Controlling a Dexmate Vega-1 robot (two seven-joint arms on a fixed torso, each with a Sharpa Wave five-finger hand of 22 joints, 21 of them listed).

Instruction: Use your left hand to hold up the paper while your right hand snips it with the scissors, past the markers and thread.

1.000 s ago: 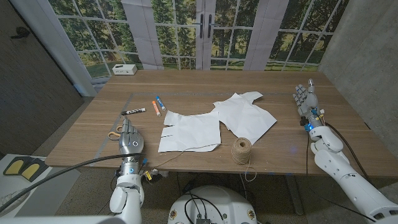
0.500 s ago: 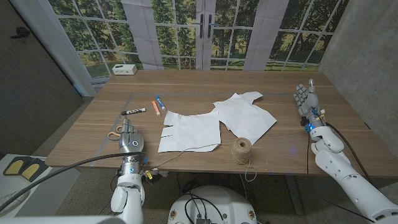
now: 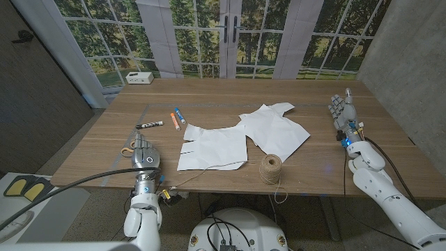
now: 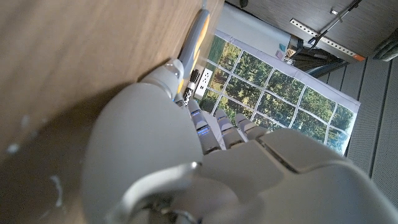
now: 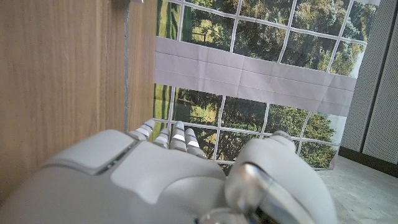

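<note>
Nearest the robot, just in front of the white sheets, stands the brown ball of twine (image 3: 270, 168), its loose thread trailing along the wooden table (image 3: 230, 94) toward the near edge. It serves here as the landmark.

To the left of the twine, near the front edge, the left hand (image 3: 144, 153) rests on the table with nothing in it and its fingers extended. Just to its left lie tan-handled scissors (image 3: 129, 148), mostly covered by the hand, so their blades cannot be made out. In the left wrist view the left hand (image 4: 186, 155) sits close against the wood, which suggests it is moving in to grip the scissors.

Right beside the twine, on its left and far side, lie the white paper sheets (image 3: 240, 137): a flat rectangle with small notches along its left edge, and an irregular piece overlapping it toward the right. The paper is not lifted, so the holding step is judged not yet begun.

Well right of the twine the right hand (image 3: 341, 111) stands upright with its fingers together and straight, holding nothing; in the right wrist view the right hand (image 5: 180, 174) shows no tool. The scissors lie on the opposite side from it, which looks awkward for the cut.

Farther left and beyond the twine lie a black-and-white marker (image 3: 149, 125), an orange marker (image 3: 175, 118) and a blue marker (image 3: 180, 114). At the far left corner sits a small white box (image 3: 140, 77), its purpose unclear.
</note>
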